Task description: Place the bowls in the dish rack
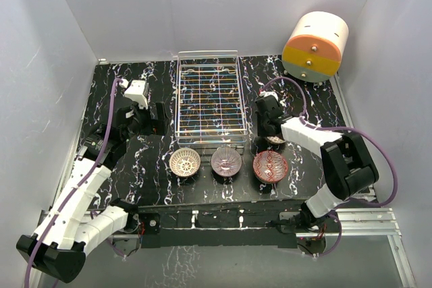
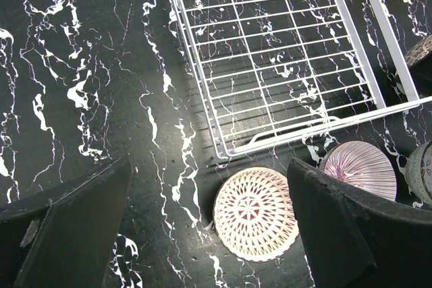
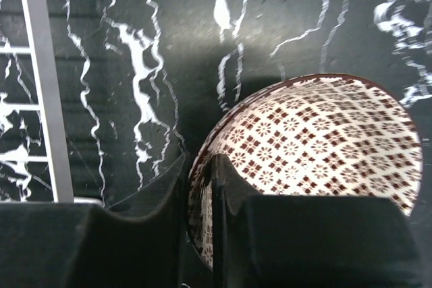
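Right wrist view: the checked bowl (image 3: 317, 139) sits upright on the black marbled tabletop (image 3: 135, 45), and the right arm's jaws have closed to a narrow pinch on its rim at 9 o'clock, one finger inside the bowl and one outside. From the top external camera, this bowl (image 1: 275, 141) lies just off the near right corner of the dish rack (image 1: 209, 99), at about 4 o'clock from the rack's middle. The red bowl (image 1: 270, 166) lies close by it at 6 o'clock.

Two more bowls wait in the same row along the rack's near edge: the purple bowl (image 1: 226, 161) and the white-lattice bowl (image 1: 185, 162). The rack holds no bowl yet.

At 9 o'clock of the rack, the left arm's jaws stand wide open and hold nothing, above bare tabletop by the rack's near corner.

The hold looks like the weak point. A pinch on one side of a glazed rim could let the bowl tip or slide out once lifted. A low carry toward 10 o'clock could catch the foot on the rack's raised side wire, and a swing toward 6 o'clock could knock the red bowl.
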Motion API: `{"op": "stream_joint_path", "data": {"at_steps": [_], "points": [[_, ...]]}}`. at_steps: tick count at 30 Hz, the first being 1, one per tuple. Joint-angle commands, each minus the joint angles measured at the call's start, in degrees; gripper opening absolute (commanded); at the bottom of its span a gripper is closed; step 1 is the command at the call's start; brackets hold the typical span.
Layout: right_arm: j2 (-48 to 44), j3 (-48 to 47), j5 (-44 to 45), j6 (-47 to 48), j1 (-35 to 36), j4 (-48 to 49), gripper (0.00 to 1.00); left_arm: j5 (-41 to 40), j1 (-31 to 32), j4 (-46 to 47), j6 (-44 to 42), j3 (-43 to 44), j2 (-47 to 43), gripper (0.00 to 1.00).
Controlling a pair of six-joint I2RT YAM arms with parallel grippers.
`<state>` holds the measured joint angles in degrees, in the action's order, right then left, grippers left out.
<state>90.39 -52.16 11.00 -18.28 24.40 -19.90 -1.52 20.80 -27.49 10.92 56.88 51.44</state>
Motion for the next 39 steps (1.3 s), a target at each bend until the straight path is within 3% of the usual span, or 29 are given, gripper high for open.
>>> {"op": "stream_joint_path", "data": {"at_steps": [1, 9, 20, 29, 35, 39], "points": [[0.5, -1.1, 3.1, -2.4, -0.3, 0.1, 0.09, -0.4, 0.2, -0.6, -0.4, 0.5, -0.9, 0.97], [-3.3, -3.2, 7.5, -2.9, -0.2, -2.4, 0.08, -0.9, 0.2, -0.5, -0.8, 0.2, -1.4, 0.97], [-15.0, -8.8, 5.8, -3.0, -0.7, -0.2, 0.08, -1.0, 0.2, -0.2, -0.8, 0.2, -2.2, 0.97], [-13.8, -19.8, -15.8, -7.8, -1.4, 13.6, 0.08, -0.8, 0.3, -0.3, -0.3, 1.2, -2.8, 0.97], [-3.2, -25.2, -33.9, -17.8, -1.3, 30.9, 0.08, -1.5, 0.2, -1.7, 1.2, 3.2, -4.8, 0.97], [4.8, -26.4, -40.5, -27.6, -0.9, 44.6, 0.08, -2.7, 0.2, -2.3, 2.6, 5.4, -7.8, 0.97]]}}
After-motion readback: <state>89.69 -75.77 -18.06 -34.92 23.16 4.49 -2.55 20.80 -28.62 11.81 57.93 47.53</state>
